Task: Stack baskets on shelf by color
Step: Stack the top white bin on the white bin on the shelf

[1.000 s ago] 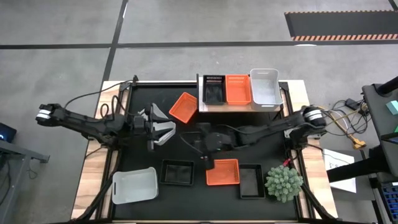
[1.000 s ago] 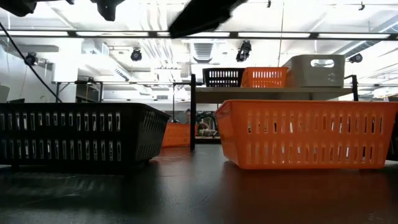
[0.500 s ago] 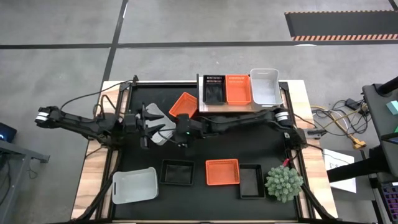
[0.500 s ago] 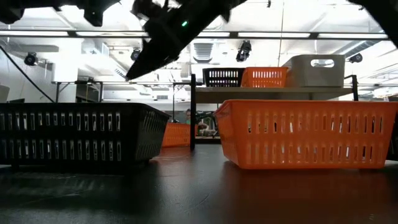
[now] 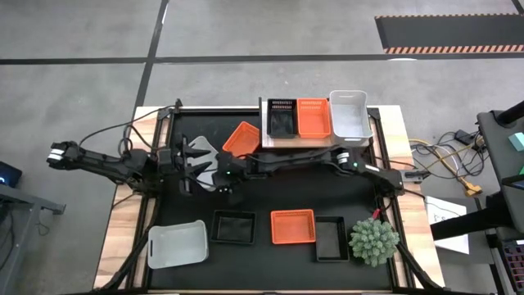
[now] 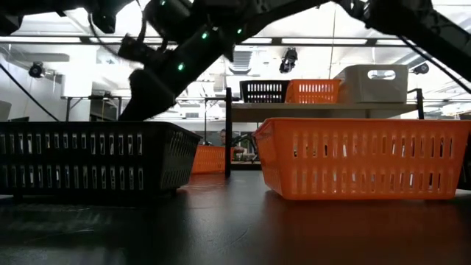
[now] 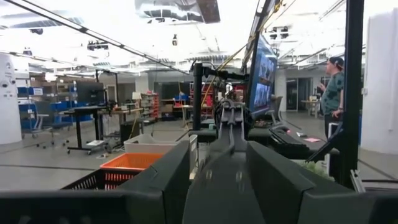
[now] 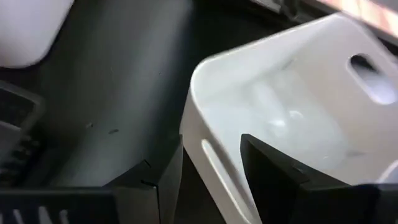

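Observation:
My left gripper [image 5: 196, 166] reaches in from the table's left and is open at a white basket [image 5: 206, 157] left of the shelf. My right arm stretches across the table, and its open gripper [image 5: 221, 174] is at the same basket. In the right wrist view its fingers stand on either side of the basket's side wall [image 8: 208, 158], near a corner; I cannot tell whether they touch it. The light-wood shelf [image 5: 304, 142] at the far middle carries a black [image 5: 281, 120], an orange [image 5: 312, 117] and a white basket [image 5: 349, 115]. My left gripper is not holding the white basket; no basket wall shows between its two fingers. The fingers come level from the table's left. The basket is tilted; whether it is clear of the mat does not show.
An orange basket [image 5: 241, 141] lies askew beside the shelf's left end. Along the near edge stand a white basket [image 5: 176, 244], a black one [image 5: 233, 227], an orange one [image 5: 293, 227], another black one [image 5: 331, 238] and a green plant [image 5: 373, 240]. A person [image 7: 333, 87] stands beyond the table.
My right gripper has swept from above the near orange basket toward the table's left and a little toward the far edge, up to the white basket by my left gripper. My left gripper has drawn back a little toward the left edge.

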Robot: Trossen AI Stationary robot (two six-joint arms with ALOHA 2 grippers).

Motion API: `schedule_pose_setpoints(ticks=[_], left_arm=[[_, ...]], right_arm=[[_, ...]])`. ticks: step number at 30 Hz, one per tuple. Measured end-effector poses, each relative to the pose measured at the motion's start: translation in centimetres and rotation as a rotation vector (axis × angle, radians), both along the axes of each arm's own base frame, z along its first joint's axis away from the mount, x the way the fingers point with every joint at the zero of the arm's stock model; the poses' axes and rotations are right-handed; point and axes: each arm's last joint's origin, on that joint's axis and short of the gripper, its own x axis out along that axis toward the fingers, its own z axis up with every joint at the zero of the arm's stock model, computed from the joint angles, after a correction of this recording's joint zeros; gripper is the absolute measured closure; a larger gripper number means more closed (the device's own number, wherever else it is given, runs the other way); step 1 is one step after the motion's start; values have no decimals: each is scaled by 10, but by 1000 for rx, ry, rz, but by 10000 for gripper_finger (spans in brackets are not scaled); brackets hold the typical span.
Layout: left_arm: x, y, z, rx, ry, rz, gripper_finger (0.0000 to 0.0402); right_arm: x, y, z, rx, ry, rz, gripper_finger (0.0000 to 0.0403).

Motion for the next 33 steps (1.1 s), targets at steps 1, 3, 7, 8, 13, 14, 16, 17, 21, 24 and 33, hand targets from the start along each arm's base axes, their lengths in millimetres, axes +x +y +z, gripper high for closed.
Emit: schedule_pose_setpoints(ticks=[1,3,7,8,13,14,16,17,21,24,33], left_arm=[[0,0,0,0,0,0,258],[0,0,0,-1,-6,0,258],[1,0,0,-1,-4,0,258],[1,0,0,-1,-4,0,258],[1,0,0,0,-5,1,258],[0,0,1,-1,-7,2,258],[0,0,1,-3,-11,4,258],[0,0,1,-3,-13,4,258],[0,0,2,-7,-19,3,258],[0,0,2,-9,-28,3,258],[0,0,2,-11,-26,2,258]], right_arm=[[2,0,-4,0,4,0,246],[5,-1,-8,0,5,-1,246],[6,-2,-11,-19,16,17,259],[6,-2,-12,-26,18,23,266],[5,-1,-11,-65,22,67,326],[5,-1,-11,-73,21,76,342],[5,1,-11,-92,20,96,376],[5,3,-10,-98,20,104,385],[4,11,-8,-140,28,149,392],[-1,22,-1,-175,47,203,393],[-30,51,51,-175,117,263,394]])
